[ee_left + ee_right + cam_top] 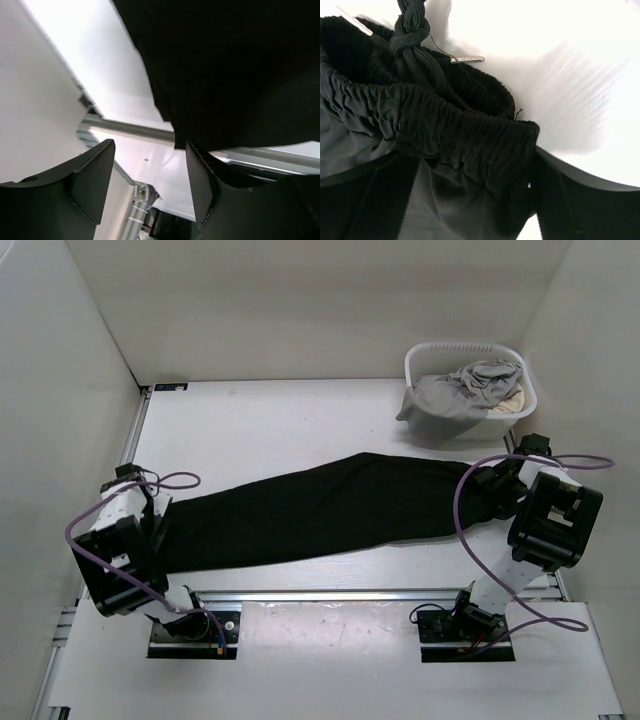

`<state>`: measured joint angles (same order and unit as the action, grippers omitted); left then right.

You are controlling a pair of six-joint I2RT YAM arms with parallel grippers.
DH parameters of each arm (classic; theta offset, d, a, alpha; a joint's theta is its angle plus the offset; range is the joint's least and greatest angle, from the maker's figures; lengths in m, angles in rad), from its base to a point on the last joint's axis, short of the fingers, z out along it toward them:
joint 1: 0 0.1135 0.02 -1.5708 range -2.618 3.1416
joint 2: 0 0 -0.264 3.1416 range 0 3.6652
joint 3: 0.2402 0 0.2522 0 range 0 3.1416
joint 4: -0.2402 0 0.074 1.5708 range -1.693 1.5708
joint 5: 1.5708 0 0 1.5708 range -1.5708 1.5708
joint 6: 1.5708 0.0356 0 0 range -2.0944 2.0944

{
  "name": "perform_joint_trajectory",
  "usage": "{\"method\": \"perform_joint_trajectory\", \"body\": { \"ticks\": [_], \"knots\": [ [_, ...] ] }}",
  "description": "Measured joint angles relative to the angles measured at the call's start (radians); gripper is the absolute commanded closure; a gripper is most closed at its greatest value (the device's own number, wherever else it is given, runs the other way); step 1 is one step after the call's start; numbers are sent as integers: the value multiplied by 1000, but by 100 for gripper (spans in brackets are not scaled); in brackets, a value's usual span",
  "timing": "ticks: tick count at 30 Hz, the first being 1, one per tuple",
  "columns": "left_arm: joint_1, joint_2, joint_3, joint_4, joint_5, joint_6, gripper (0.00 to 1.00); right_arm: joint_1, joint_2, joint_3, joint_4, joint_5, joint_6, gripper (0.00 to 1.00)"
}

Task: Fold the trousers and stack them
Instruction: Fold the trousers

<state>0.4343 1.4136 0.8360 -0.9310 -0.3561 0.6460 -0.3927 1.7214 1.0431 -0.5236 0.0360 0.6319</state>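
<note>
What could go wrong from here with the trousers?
The left end effector is open and the edge of the trousers lies at one finger, not between both: closing may miss it. The loose drawstring by the right end effector might snag. The laundry basket stands near the right arm; a swing could hit it.

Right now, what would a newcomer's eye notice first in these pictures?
The black trousers lie stretched in a band across the table, from the left gripper to the right gripper. At the far right, a white basket holds a grey garment. The right wrist view shows the gathered waistband and knotted drawstring.
</note>
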Motion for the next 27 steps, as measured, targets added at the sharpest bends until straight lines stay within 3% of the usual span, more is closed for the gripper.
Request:
{"method": "perform_joint_trajectory", "body": {
  "ticks": [3,4,6,13,19,23,27],
  "knots": [
    [0,56,20,-11,32,-31,33,0,21,13,11,1,2,59],
    [0,71,31,-13,43,-43,33,0,25,14,14,-2,-4,87],
    [-11,83,55,-18,65,-69,33,0,37,15,23,-8,-7,100],
    [-80,99,127,-16,132,-128,34,4,12,14,10,41,-30,100],
    [-149,150,160,-23,184,-164,35,72,-204,99,-187,311,-61,100],
    [-257,198,179,-11,201,-192,35,239,-327,233,-264,549,-94,100],
    [-372,247,179,8,209,-209,35,541,-388,268,-336,739,-76,100]
  ]
}}
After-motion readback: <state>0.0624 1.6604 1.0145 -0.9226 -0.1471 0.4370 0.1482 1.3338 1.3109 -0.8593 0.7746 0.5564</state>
